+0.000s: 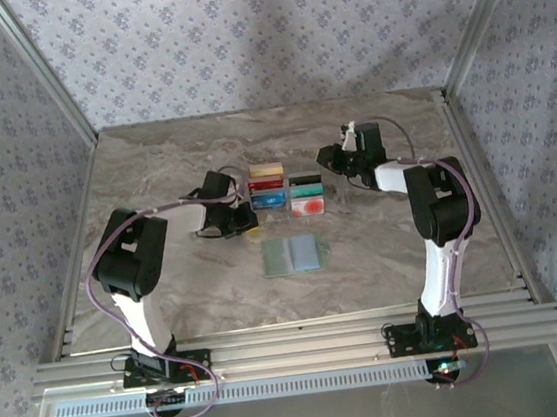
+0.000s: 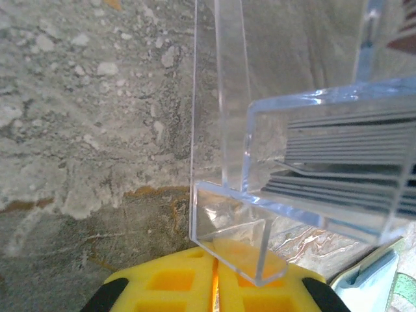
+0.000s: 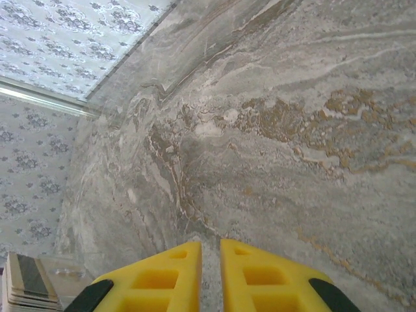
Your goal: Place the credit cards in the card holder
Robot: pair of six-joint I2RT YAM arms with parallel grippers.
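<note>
Marbled grey-brown table (image 1: 384, 247) spreads out under me, floral wallpaper (image 1: 238, 32) all round, aluminium rails (image 1: 294, 348) along my near edge, and a clear, probably acrylic, rack (image 2: 224, 130) up close.

Grey marbled table (image 1: 166, 282); card holder (image 1: 292, 254) flat near centre; clear rack (image 1: 287, 195) of credit cards (image 1: 270, 200) behind

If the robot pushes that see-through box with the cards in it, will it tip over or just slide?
The clear box would probably slide, because it sits low and flat on the smooth marble-look table. It looks like stiff plastic, so it shouldn't bend. The stacked cards inside likely add little weight, so a gentle nudge may move it.
</note>
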